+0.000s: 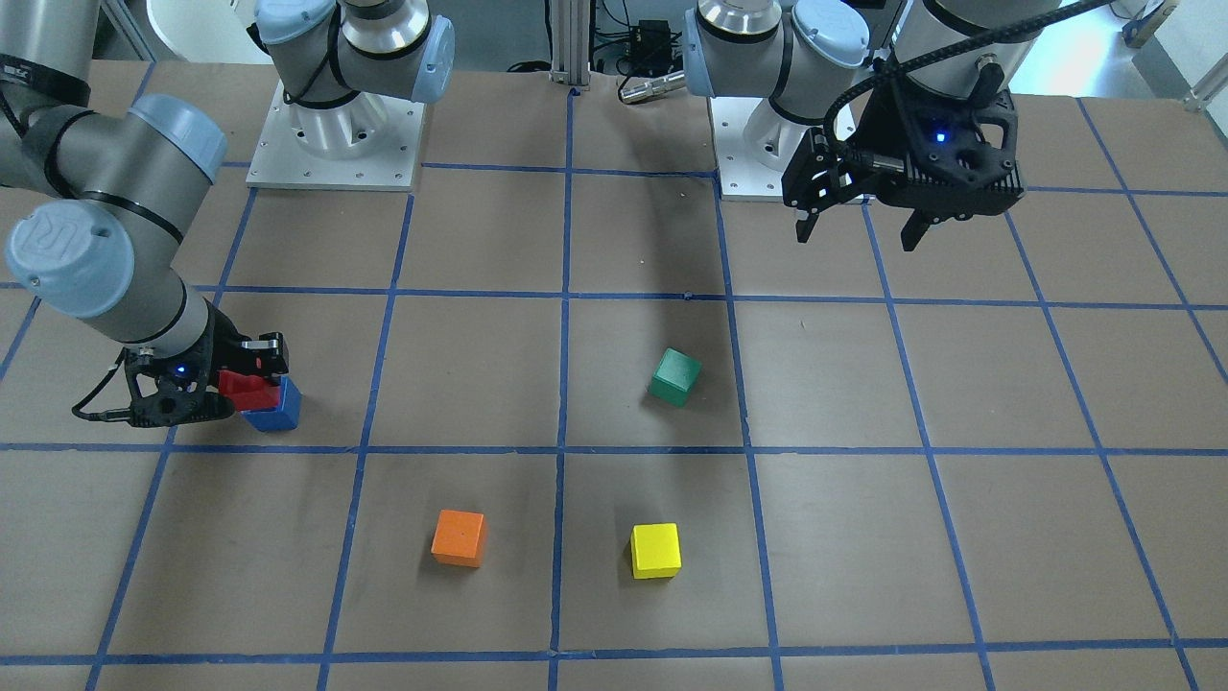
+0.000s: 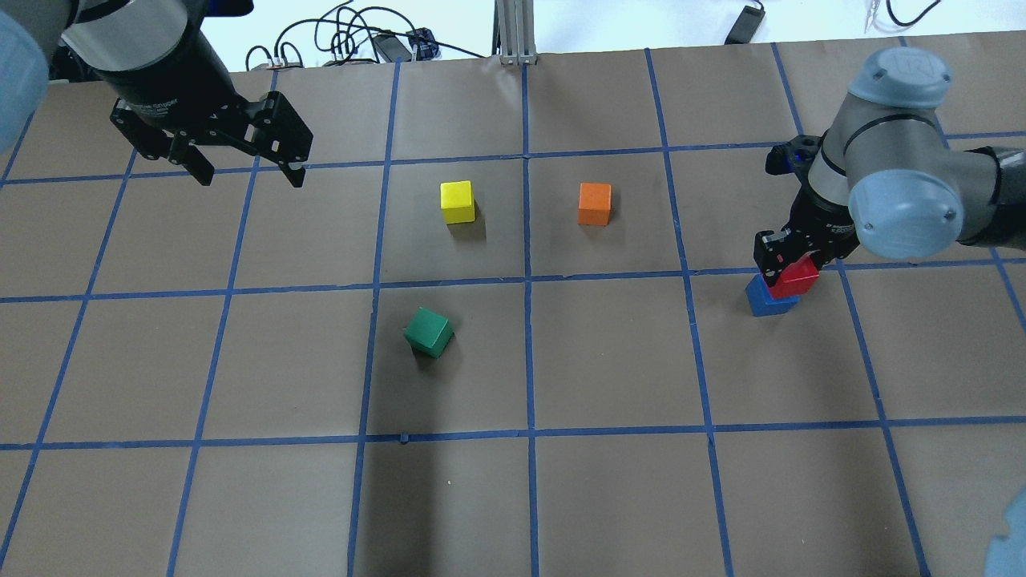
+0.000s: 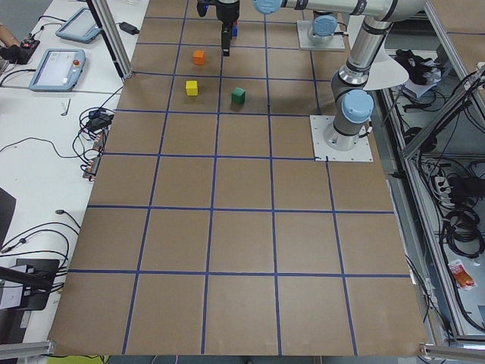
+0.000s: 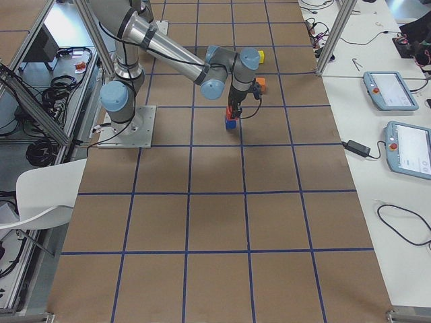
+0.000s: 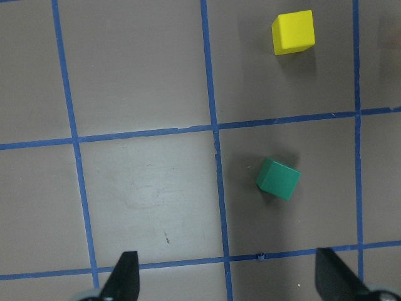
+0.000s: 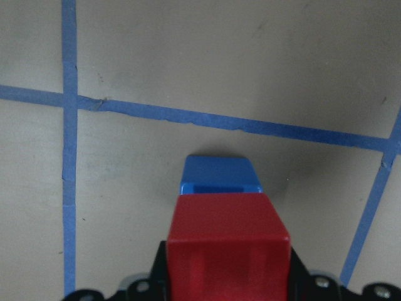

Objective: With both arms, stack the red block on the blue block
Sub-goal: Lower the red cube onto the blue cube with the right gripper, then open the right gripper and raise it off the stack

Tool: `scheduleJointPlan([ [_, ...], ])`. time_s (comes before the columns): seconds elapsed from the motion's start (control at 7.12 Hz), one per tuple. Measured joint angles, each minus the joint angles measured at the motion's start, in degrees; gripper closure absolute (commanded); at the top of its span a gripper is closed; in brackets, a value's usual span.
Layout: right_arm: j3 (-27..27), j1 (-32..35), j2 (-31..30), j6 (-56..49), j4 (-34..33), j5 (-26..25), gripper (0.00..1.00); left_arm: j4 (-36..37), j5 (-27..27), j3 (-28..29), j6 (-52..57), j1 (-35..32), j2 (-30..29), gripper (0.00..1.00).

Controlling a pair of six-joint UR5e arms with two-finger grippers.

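Overhead view, read left to right.

Upper left: the left gripper, black, two-fingered, hangs above the table with its fingers spread wide and nothing between them.

Centre: a small green cube sits turned askew to the grid. Above it in the frame are a small yellow cube and a small orange cube, both lying square. All three stand well apart from the work.

Right of centre: the right gripper has its fingers clamped on two opposite sides of the small matte red block. That block is over the small matte blue block, which rests on the brown paper table ruled with blue tape. The red block appears offset and slightly twisted against the blue one. Whether the two faces touch cannot be told.

Handling, as judged: the red block looks light, rigid and not fragile. Its flat painted faces should give a fair grip. Opposite side faces at mid-height are the sound hold. The landing face is small, so the offset risks a tip on release.
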Motion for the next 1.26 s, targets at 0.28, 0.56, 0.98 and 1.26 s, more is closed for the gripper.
scheduleJointPlan([
  [0.28,0.26,0.0,0.18,-0.01,-0.18,0.0,0.27,0.02,0.0,0.0,0.0,0.0,0.01,0.0],
  [0.56,0.39,0.0,0.25,-0.05,-0.74,-0.07,0.12,0.02,0.0,0.0,0.0,0.0,0.01,0.0],
  [0.98,0.76,0.0,0.23,0.35,-1.02,-0.51,0.0,0.02,0.0,0.0,0.01,0.0,-0.01,0.0],
  [1.26,-0.38,0.0,-0.39,0.55,-0.51,-0.9,0.0,0.08,0.0,0.0,0.0,0.0,0.01,0.0],
])
